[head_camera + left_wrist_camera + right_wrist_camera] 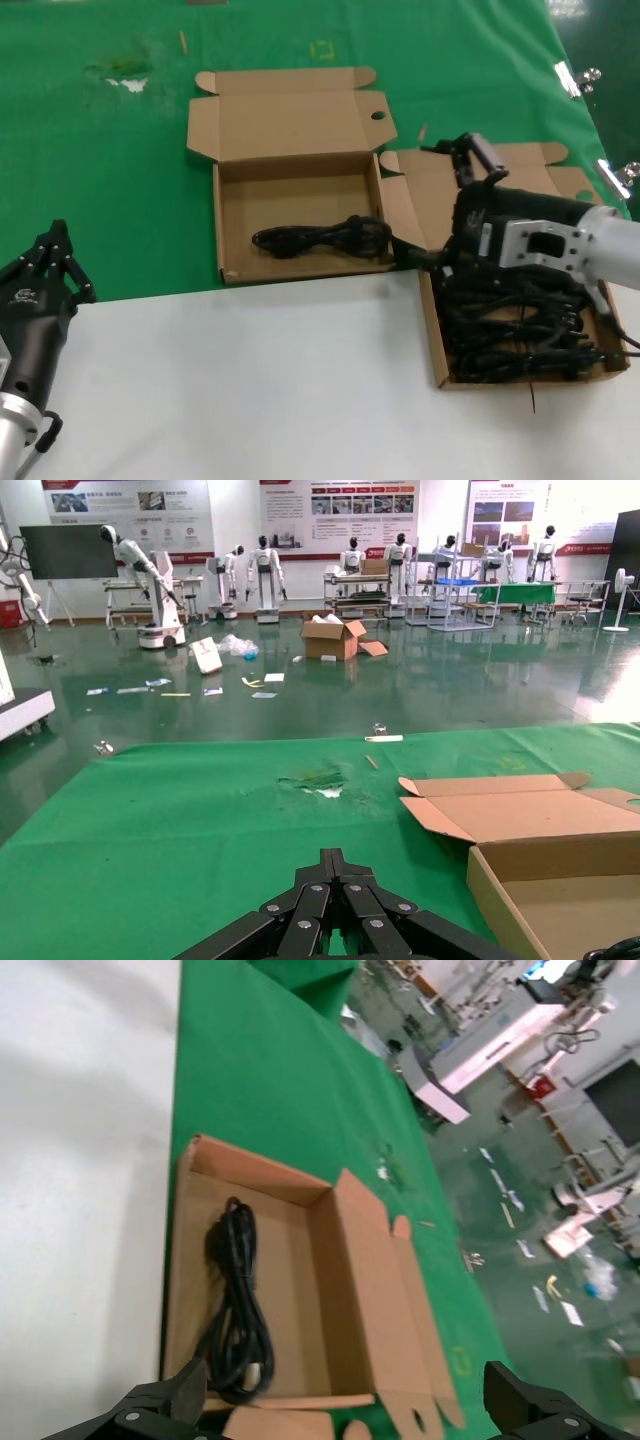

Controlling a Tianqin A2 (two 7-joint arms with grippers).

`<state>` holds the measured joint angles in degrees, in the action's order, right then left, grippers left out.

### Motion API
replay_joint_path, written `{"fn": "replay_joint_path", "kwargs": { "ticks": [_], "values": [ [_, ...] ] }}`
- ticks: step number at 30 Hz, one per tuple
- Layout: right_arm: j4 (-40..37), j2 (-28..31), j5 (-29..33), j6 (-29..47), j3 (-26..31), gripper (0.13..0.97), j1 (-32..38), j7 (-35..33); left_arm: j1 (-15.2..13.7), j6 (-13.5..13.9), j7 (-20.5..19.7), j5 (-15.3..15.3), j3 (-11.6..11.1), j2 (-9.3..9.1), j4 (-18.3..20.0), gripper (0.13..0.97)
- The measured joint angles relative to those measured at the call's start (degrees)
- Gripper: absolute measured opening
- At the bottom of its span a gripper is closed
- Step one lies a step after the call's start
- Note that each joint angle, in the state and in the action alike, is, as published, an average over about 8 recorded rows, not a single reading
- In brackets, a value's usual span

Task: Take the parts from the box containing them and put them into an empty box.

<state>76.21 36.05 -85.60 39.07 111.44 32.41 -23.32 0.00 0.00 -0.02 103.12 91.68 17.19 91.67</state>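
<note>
The box containing the parts [438, 330] sits at the right with several black cord bundles [520, 335] piled in it. My right gripper [445, 205] hovers over its far-left part, open and empty, with its fingers [185, 1390] spread wide. The other box [300, 125] stands in the middle with its lid open and holds one coiled cord [320, 238] along its front wall. That box [360, 1260] and cord [235, 1310] also show in the right wrist view, beyond my right gripper [350, 1405]. My left gripper [52, 262] is shut and parked at the lower left.
A green cloth [100, 180] covers the far half and a white table [250, 380] the near half. Metal clips [570, 78] lie at the cloth's right edge. A thin black wire [533, 398] hangs off the right box's front. The left wrist view shows the middle box's corner [500, 900].
</note>
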Motion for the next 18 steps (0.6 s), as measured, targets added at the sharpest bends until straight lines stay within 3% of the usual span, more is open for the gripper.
{"fn": "replay_joint_path", "kwargs": {
  "ticks": [8, 18],
  "values": [
    [8.06, 4.39, -1.64, -2.85, -4.05, 0.962, -6.55, 3.13, 0.0, 0.0, 0.0, 0.0, 0.0, 0.0, 0.0, 0.14],
    [14.16, 7.32, -5.86, -5.91, -9.3, 0.966, -15.42, 2.3, 0.0, 0.0, 0.0, 0.0, 0.0, 0.0, 0.0, 0.14]
  ]
}}
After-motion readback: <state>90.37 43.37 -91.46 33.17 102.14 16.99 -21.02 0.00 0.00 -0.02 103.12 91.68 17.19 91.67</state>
